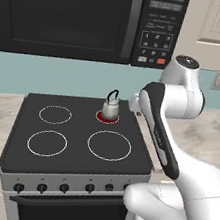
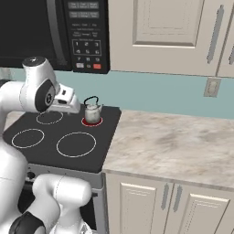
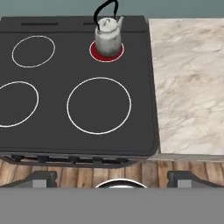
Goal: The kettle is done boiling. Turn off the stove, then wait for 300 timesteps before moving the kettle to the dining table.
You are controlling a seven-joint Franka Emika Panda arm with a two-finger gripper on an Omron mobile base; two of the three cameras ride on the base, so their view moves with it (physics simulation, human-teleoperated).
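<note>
Sitting on the glowing red rear-right burner [image 3: 106, 51] of the stove [image 1: 75, 149]: the kettle [image 1: 110, 106], small, squat, silver-grey metal with a thin black arched handle and a short spout. Hovering above the front edge of the cooktop, looking down: the pincer [image 3: 112, 178], dark tips spread wide apart, gripping nothing.

Still glowing, so the burner likely remaining on; reaching for the kettle first would probably be skipping the switch-off and the wait. Picking the wrong knob from the row of small black knobs [image 1: 41, 188] on the silver front panel looks like a real risk, all looking alike and sitting close together. Swinging the arm low toward the panel could be nudging the light kettle off its ring.

Smooth black glass making up the cooktop, with four thin white rings. Marbled beige stone running along the tabletop [image 2: 178, 141] to the right, just beside the stove. Glossy black microwave [image 1: 72, 14] hanging above.
</note>
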